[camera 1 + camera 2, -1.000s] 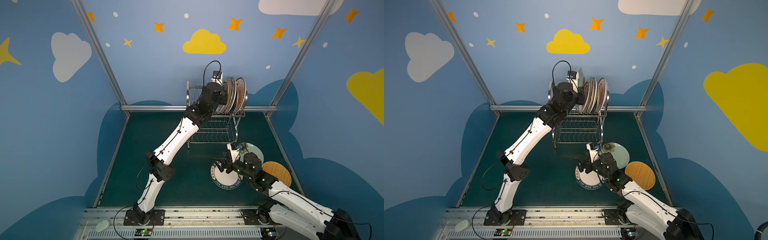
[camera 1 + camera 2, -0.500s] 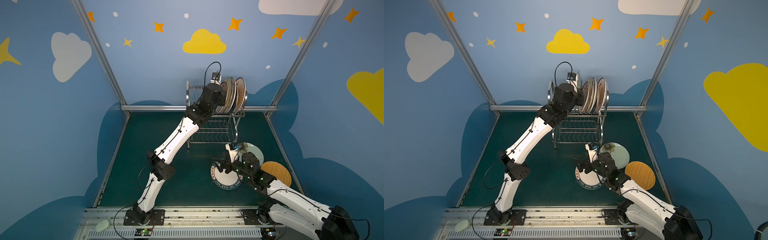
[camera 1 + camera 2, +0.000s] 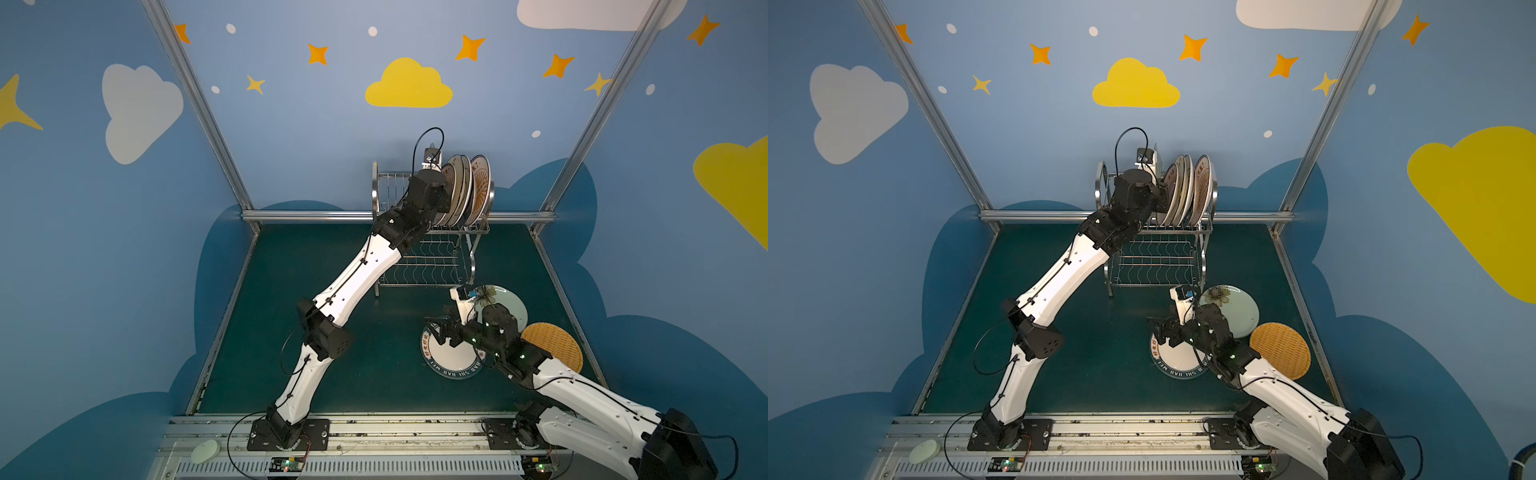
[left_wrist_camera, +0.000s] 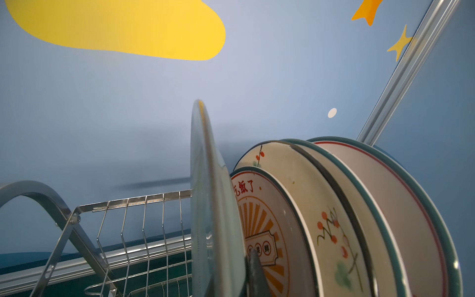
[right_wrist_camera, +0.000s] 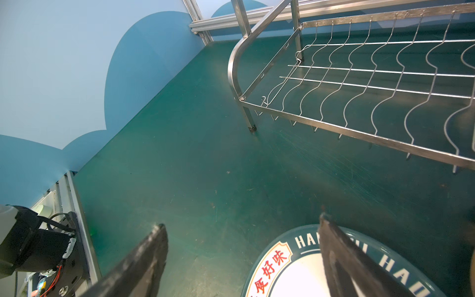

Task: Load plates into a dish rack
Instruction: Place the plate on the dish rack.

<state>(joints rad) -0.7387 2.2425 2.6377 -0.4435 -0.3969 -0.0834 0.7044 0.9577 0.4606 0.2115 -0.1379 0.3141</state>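
Note:
The steel dish rack (image 3: pixel 424 266) (image 3: pixel 1154 262) stands at the back of the green table, with four plates (image 3: pixel 469 187) (image 3: pixel 1187 187) upright at the right end of its upper tier. In the left wrist view my left gripper (image 4: pixel 231 277) is shut on a pale plate (image 4: pixel 205 192) held edge-on, upright over that tier, beside the sunburst plate (image 4: pixel 259 226). My right gripper (image 3: pixel 440 334) (image 3: pixel 1165 334) (image 5: pixel 241 222) hangs open and empty, low over the far-left rim of the lettered plate (image 3: pixel 451 365) (image 5: pixel 295 270) lying flat.
A pale green flowered plate (image 3: pixel 505 301) (image 3: pixel 1233 309) and an orange woven-look plate (image 3: pixel 552 347) (image 3: pixel 1281 351) lie flat at the right, partly under my right arm. The rack's lower shelf (image 5: pixel 359 77) holds nothing. A small white disc (image 3: pixel 205 451) sits on the front rail.
My right arm has crept slightly left over the lettered plate. My left gripper still holds the pale plate at the upper tier.

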